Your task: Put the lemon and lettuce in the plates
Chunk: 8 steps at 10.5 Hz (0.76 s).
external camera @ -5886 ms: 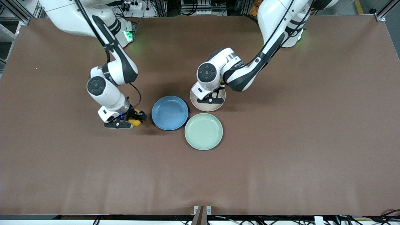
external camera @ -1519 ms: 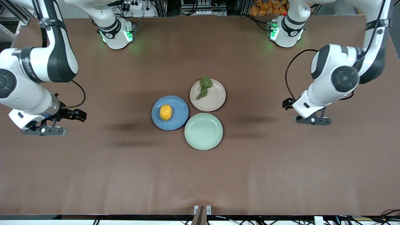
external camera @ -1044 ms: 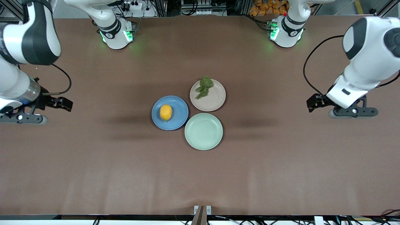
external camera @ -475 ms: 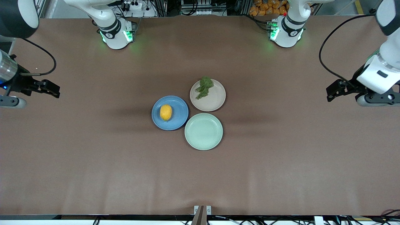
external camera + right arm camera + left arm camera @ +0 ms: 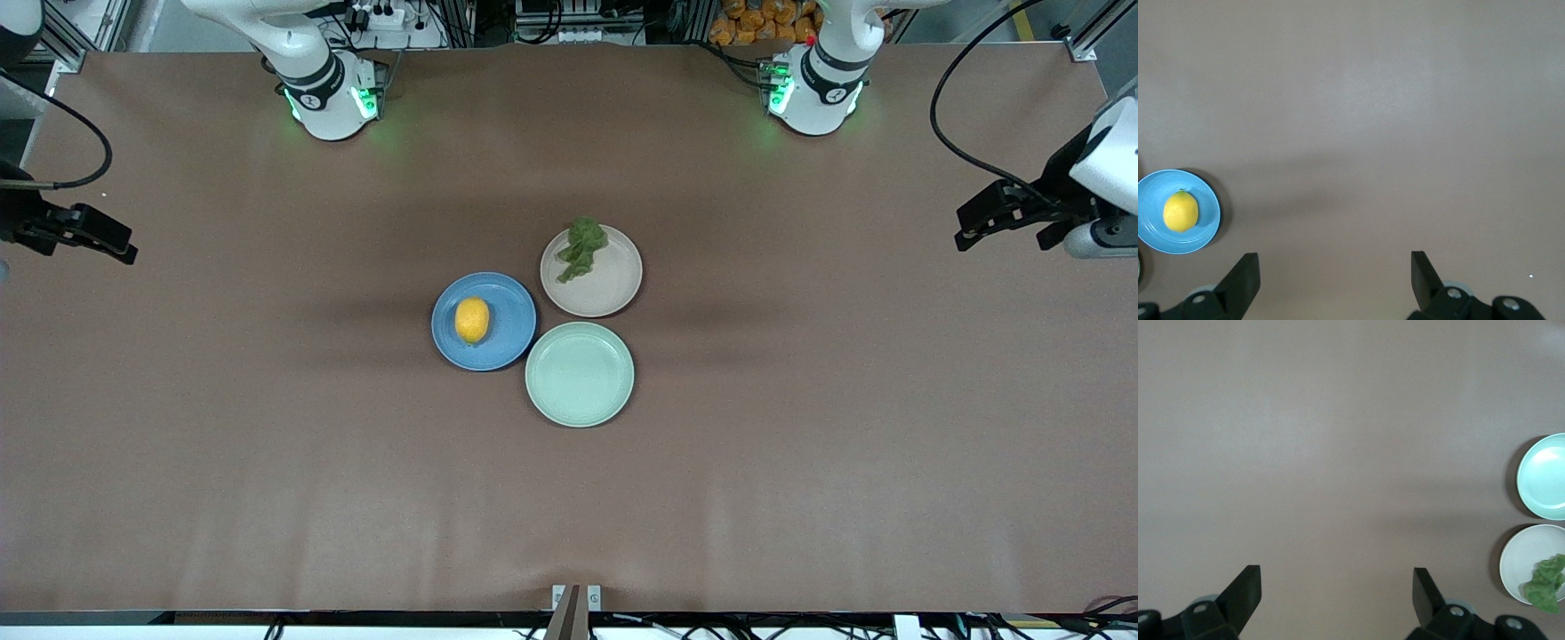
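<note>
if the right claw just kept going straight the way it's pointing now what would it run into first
Most likely just bare table. The right claw is open and points down at plain brown surface. The blue plate with the lemon lies off to one side, out of that line.

A pale mint-green plate [image 5: 580, 374] sits empty on the brown table [image 5: 800, 462].

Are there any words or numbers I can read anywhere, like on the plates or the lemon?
None can be read.
The blue plate, beige plate, green plate, lemon and lettuce carry no writing.
</note>
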### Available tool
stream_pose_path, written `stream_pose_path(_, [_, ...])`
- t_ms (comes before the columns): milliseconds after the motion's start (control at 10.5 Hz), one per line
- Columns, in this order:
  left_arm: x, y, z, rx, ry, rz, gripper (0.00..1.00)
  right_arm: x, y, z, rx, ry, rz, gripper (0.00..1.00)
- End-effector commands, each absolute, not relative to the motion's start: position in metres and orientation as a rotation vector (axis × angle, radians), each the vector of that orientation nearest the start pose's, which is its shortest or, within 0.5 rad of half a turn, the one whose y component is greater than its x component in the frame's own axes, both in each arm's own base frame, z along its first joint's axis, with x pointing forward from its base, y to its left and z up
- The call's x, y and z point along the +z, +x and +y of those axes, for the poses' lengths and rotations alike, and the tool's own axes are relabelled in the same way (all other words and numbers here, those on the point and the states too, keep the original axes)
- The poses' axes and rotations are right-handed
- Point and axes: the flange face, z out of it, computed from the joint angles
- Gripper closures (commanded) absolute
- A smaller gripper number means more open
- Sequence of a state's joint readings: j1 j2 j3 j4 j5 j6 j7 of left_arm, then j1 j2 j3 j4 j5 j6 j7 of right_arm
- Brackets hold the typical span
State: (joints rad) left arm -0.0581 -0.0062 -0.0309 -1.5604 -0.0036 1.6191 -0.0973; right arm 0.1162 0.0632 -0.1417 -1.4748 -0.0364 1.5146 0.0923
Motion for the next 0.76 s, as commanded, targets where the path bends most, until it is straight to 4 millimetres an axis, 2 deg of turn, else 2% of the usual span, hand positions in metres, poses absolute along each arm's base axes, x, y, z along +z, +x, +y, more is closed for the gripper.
stream_pose_path(0, [0.6515,0.5537,-0.0459,-0.077,-3.167,0.016,0.00,0.6367,0.5651,-0.0153,0.037,-3.156,0.197,0.00])
stream_pose_path(285, [0.6491,0.5552,-0.0398,-0.070,-3.166,0.003,0.00,0.6363,0.5653,-0.0170,0.034,-3.156,0.205,0.00])
stream_pose_path(665, [0.6501,0.5540,-0.0431,-0.073,-3.165,0.030,0.00,0.6367,0.5644,-0.0154,0.039,-3.156,0.197,0.00])
